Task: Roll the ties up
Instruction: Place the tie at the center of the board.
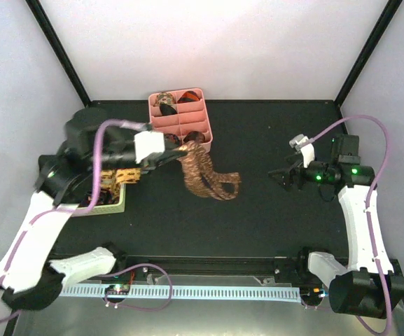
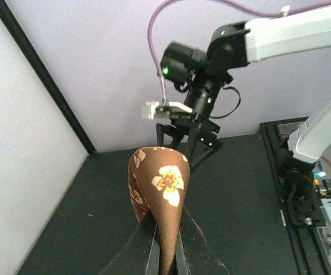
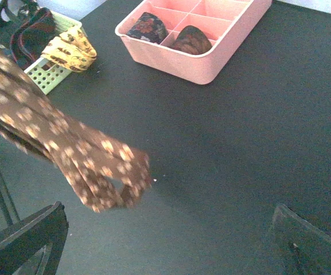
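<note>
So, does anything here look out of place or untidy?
Only small things. One yellow tie spills over the rim of the basket. The brown flowered tie, pinched in the left fingers, hangs unrolled, its lower end doubled over. Nothing looks damaged.

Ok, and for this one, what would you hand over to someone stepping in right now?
Left gripper: shut on the brown floral tie, one end held up, the rest hanging above the table beside the pink tray.
Right gripper: open, empty, hovering over the right side.
Done: at least two rolled ties sit in tray compartments.
Left: roll the held tie; more unrolled ties lie in the basket on the left.
</note>
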Controlling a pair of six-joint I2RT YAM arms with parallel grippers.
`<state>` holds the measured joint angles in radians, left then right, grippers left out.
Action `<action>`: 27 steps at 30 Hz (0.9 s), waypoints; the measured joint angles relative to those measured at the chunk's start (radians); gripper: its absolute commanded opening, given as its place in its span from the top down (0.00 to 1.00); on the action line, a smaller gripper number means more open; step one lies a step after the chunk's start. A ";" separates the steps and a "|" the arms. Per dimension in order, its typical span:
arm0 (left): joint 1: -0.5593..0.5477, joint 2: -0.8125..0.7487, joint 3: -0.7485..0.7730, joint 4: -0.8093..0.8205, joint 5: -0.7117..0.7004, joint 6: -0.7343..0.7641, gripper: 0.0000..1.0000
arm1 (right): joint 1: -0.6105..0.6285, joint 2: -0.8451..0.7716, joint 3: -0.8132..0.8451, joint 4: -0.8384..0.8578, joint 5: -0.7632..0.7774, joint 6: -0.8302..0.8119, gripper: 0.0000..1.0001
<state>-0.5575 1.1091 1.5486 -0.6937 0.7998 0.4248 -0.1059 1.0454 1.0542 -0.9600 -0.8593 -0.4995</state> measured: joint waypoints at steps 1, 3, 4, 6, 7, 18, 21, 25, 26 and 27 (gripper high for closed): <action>0.000 -0.039 0.000 -0.026 -0.016 0.018 0.98 | 0.000 -0.002 -0.007 -0.002 -0.004 0.001 0.01; -0.003 -0.089 0.028 -0.088 -0.050 0.050 0.98 | 0.000 -0.001 -0.026 -0.003 -0.014 0.008 0.01; -0.005 -0.093 0.059 -0.114 -0.063 0.061 0.98 | 0.000 0.001 -0.034 -0.004 -0.016 0.009 0.01; -0.020 -0.069 0.110 -0.132 -0.085 0.061 0.98 | 0.000 0.007 -0.044 -0.006 -0.014 0.016 0.01; -0.040 -0.038 0.133 -0.137 -0.101 0.055 0.98 | 0.000 0.011 -0.047 -0.006 -0.009 0.025 0.01; -0.444 0.747 0.418 -0.095 -0.475 -0.075 0.10 | -0.153 0.024 -0.026 -0.088 0.178 0.043 0.01; -0.400 0.783 0.392 -0.146 -0.462 -0.086 0.09 | -0.174 0.063 0.009 -0.106 0.233 0.000 0.03; -0.216 0.562 0.143 -0.187 -0.376 -0.007 0.12 | -0.172 0.088 0.014 -0.126 0.246 -0.070 0.12; -0.154 0.474 0.051 -0.200 -0.364 0.036 0.13 | -0.165 0.090 0.014 -0.132 0.245 -0.087 0.13; -0.104 0.380 -0.045 -0.219 -0.358 0.083 0.14 | -0.149 0.092 0.013 -0.137 0.245 -0.102 0.14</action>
<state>-0.6613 1.4887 1.5032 -0.9123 0.4419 0.5079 -0.2546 1.1374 1.0672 -1.0969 -0.6147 -0.6014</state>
